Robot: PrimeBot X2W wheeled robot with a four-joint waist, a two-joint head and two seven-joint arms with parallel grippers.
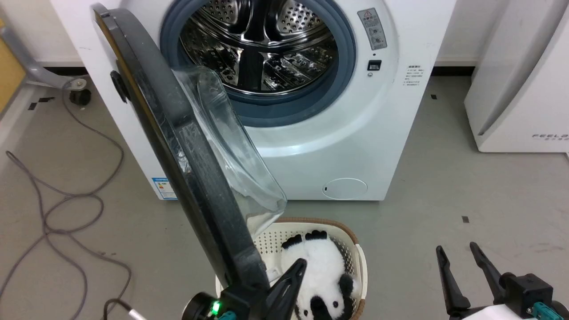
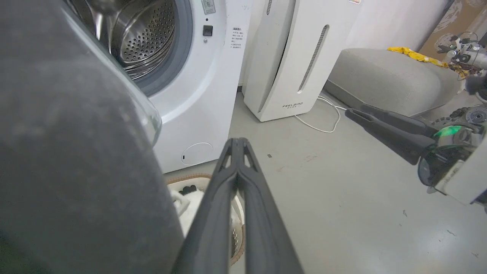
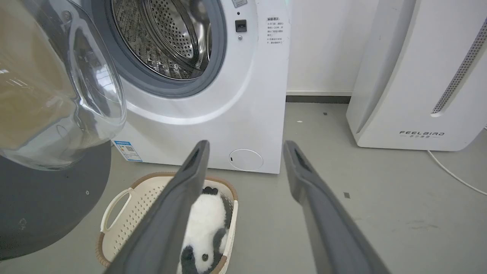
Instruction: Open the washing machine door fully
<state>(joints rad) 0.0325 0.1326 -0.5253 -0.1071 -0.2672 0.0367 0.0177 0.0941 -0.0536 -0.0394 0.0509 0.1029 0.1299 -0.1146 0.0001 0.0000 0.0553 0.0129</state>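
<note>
**Door open off the washer, left jaws together beside its rim**

Head view: the large round glossy black washing machine door [image 1: 186, 151] stands edge-on, open away from the white front-loading washer [image 1: 400, 111]. It runs from the upper left down to the left jaws at the bottom edge. Its bulging clear glass bowl [image 1: 231, 146] faces toward the right jaws' side. One long dark finger [image 1: 289, 284] of the left jaws lies just beside the door's lower rim; I cannot tell whether it touches. The right jaws sit well apart from the door, their two fingers [image 1: 446, 275] spread and empty. Between the two pairs of jaws sits a cream perforated plastic basket [image 1: 362, 271] holding a black-and-white panda plush toy [image 1: 320, 266].

Left wrist view: the left jaws are together, their fingers [image 2: 213, 213] meeting at the tips with nothing between them. The door's matte dark grey face [image 2: 76, 152] rises just left of them, and the basket [image 2: 182, 179] lies beneath. The other arm's fingers [image 2: 392, 131] show far to the right, over the grey floor [image 2: 323, 190].

Right wrist view: the right jaws are apart and hold nothing. Beyond their tips is the washer's small round white flap [image 3: 245, 160]. Under the left finger [image 3: 179, 205] lie the basket [image 3: 121, 213] and the panda [image 3: 209, 220]. The door's glass bowl [image 3: 57, 87] hangs far to the left of the jaws, with the shiny perforated steel drum [image 3: 167, 38] open behind it.
</note>
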